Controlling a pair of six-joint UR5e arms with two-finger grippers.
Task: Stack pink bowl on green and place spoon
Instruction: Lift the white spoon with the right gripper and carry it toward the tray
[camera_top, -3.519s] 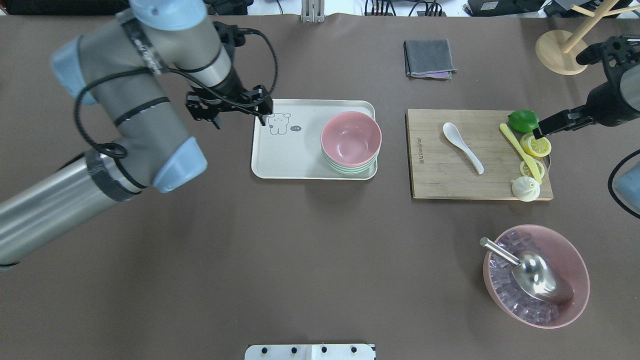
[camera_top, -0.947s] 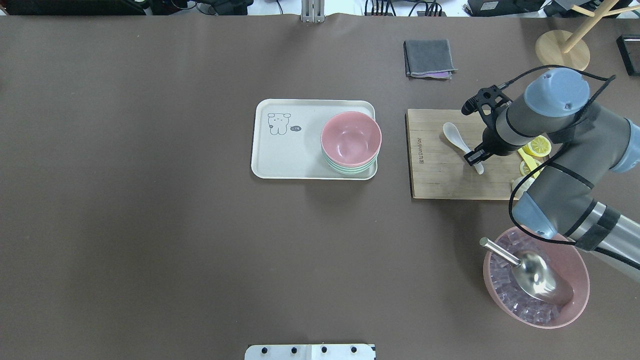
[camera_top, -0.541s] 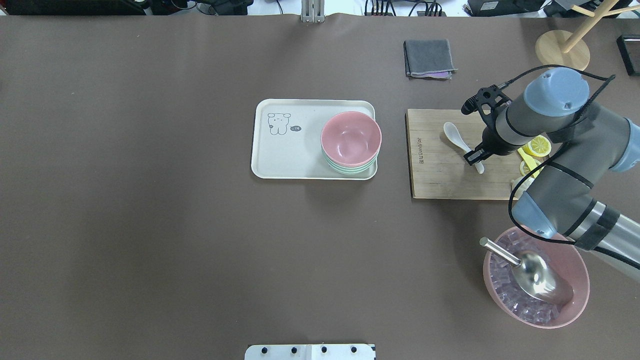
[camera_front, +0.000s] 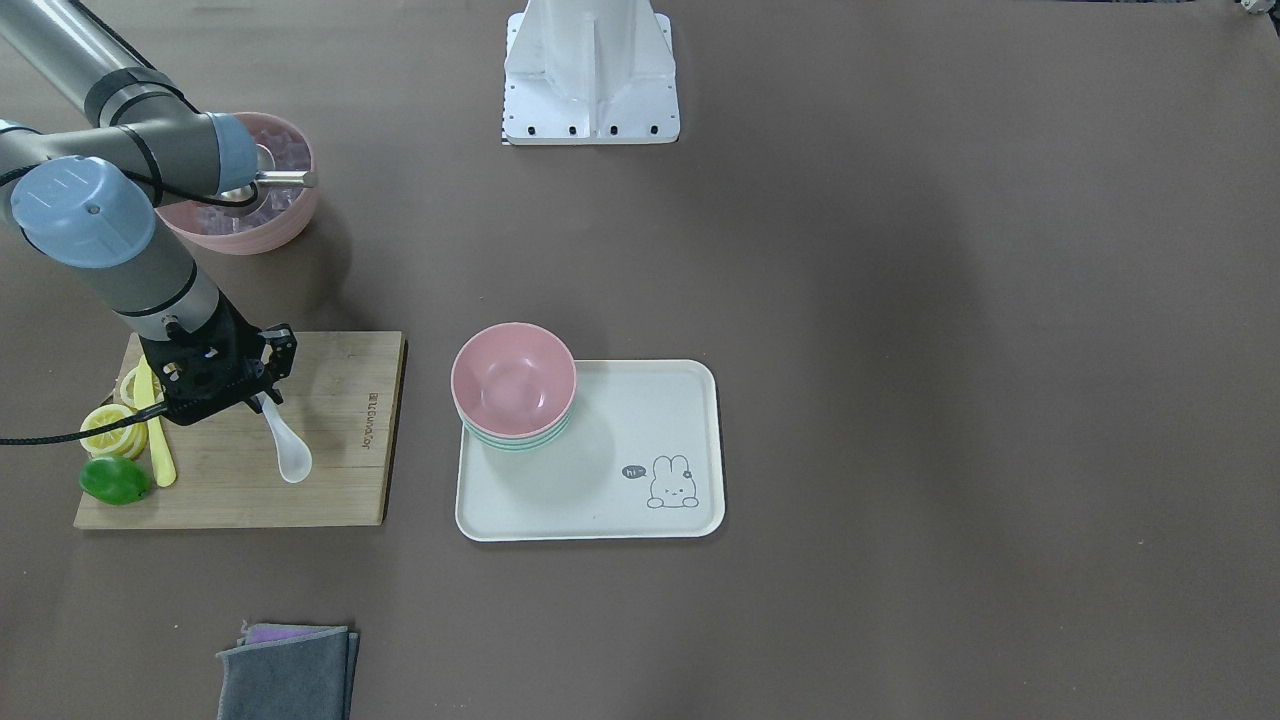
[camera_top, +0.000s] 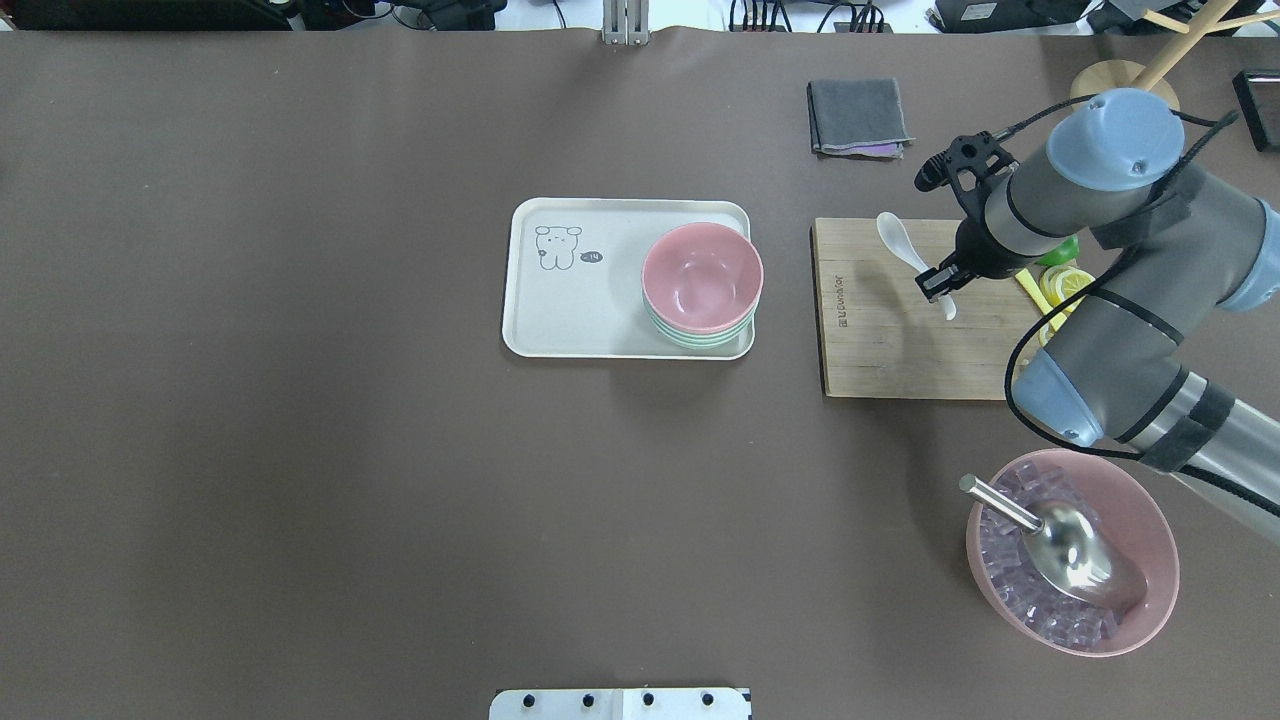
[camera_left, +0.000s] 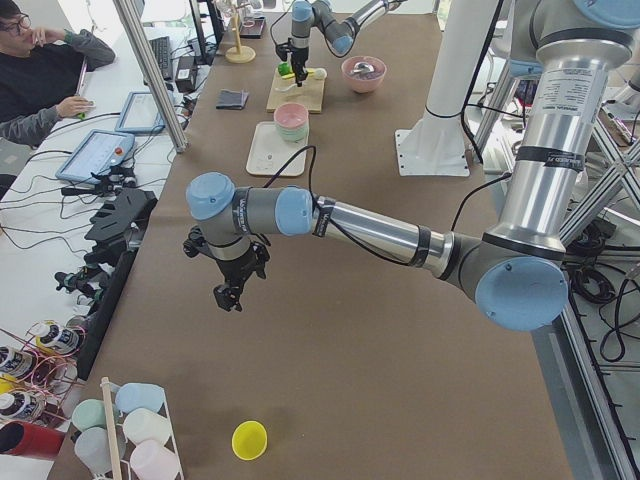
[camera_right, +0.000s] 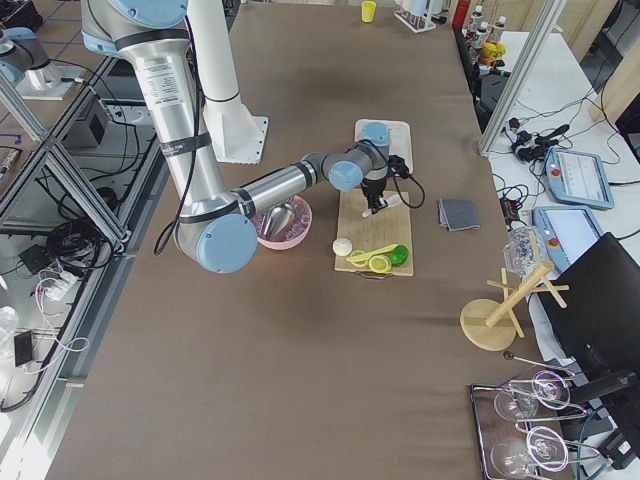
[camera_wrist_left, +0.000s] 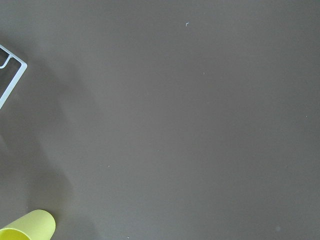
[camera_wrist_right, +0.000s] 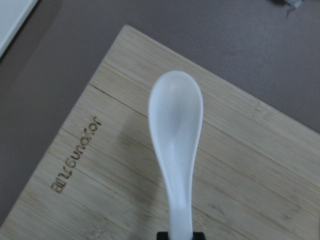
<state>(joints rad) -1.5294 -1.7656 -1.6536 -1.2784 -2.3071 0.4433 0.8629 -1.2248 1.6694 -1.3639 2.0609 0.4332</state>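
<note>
In the front-facing view the right gripper (camera_front: 258, 398) is clamping the handle of the white spoon (camera_front: 291, 458) over the cutting board (camera_front: 345, 470); the pink bowl (camera_front: 513, 380) is sitting nested on the green bowl (camera_front: 520, 441) at a corner of the tray (camera_front: 600, 510), so 1 of the 2 steps looks done. In the overhead view the spoon is throwing a shadow on the board, so it is probably hanging clear of the wood. In the left side view the left gripper (camera_left: 228, 293) is hovering over the table (camera_left: 330, 350), well apart from the work; it is wide open. In the right wrist view the spoon's scoop is pointing away from the grip, hollow up. The carry calls for a firm, level hold, since the thin smooth handle could pivot; lowering the scoop into the pink bowl before letting go would be wise.
</note>
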